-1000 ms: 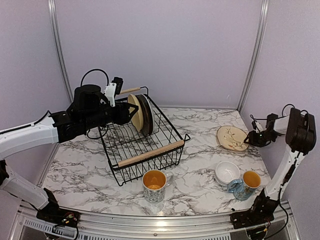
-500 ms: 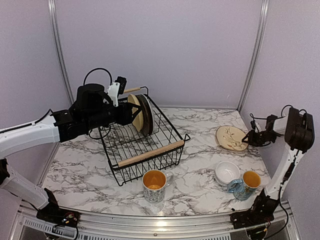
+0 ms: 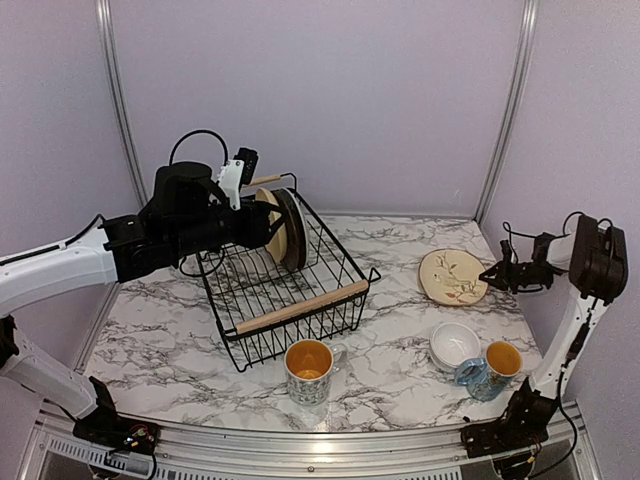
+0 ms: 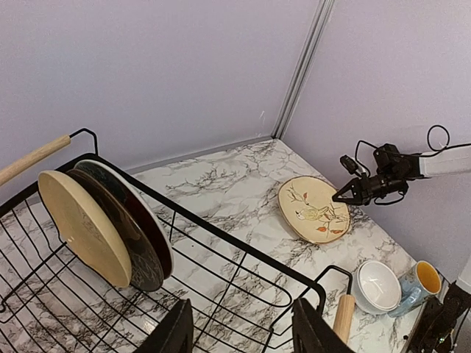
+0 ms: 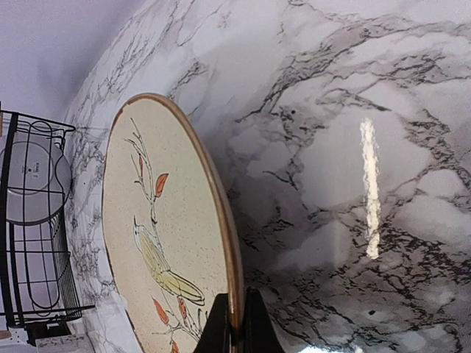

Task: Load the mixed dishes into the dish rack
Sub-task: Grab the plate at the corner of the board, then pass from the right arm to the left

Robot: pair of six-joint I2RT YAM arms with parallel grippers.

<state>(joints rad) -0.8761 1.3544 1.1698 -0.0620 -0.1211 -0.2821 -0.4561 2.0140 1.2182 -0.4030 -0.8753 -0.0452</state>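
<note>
The black wire dish rack [image 3: 300, 272] with wooden handles holds plates standing on edge at its back: a tan-backed one [image 4: 77, 224] and a dark grey one [image 4: 125, 228] with a light rim behind it. My left gripper [image 4: 239, 331] is open and empty, hovering above the rack [image 4: 243, 272]. My right gripper [image 5: 237, 323] is shut on the rim of the small tan plate [image 5: 165, 243] with a bird drawing, which is lifted and tilted near the table's right side [image 3: 452, 275]. Stacked white bowls [image 3: 454, 343] and two mugs [image 3: 309, 370] [image 3: 492, 366] stand at the front.
The marble table [image 3: 390, 250] is walled by lilac panels. The right wall stands close behind my right arm [image 3: 590, 270]. The rack's near wooden handle [image 3: 300, 307] lies between the mugs and the rack's inside.
My right gripper has lifted the small tan plate by its rim and carried it a little left, tilting its face up. My left gripper has stayed above the rack.
</note>
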